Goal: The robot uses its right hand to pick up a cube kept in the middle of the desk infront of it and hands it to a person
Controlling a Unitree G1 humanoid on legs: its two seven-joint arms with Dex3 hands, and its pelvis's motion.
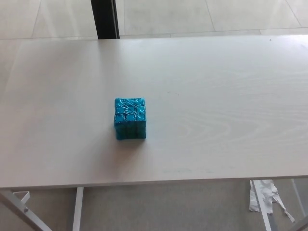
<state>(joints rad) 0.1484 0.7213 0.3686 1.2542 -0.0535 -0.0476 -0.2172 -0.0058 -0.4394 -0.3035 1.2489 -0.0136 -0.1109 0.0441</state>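
1. Head view, looking down on a pale wood-grain worktop (216, 106) that fills most of the picture — its near edge runs across the bottom and its far edge across the top, while the left and right ends run out of frame.
2. One cube (130, 119), blue and shiny-wrapped, sits flat on the worktop a little left of centre, square to the near edge and roughly midway between near and far edges.
3. Bare surface lies on every side of the cube — a wide stretch to its right, a narrower one to its left, nothing touching it.
4. Neither robot hand is in the picture, left or right, so whether their fingers are apart or together cannot be told.
5. Past the far edge, one dark upright post (105, 19) stands on a light tiled floor (207, 17).
6. Below the near edge: white frame legs (77, 209) at lower left, and one crumpled white scrap (264, 195) on the floor at lower right.
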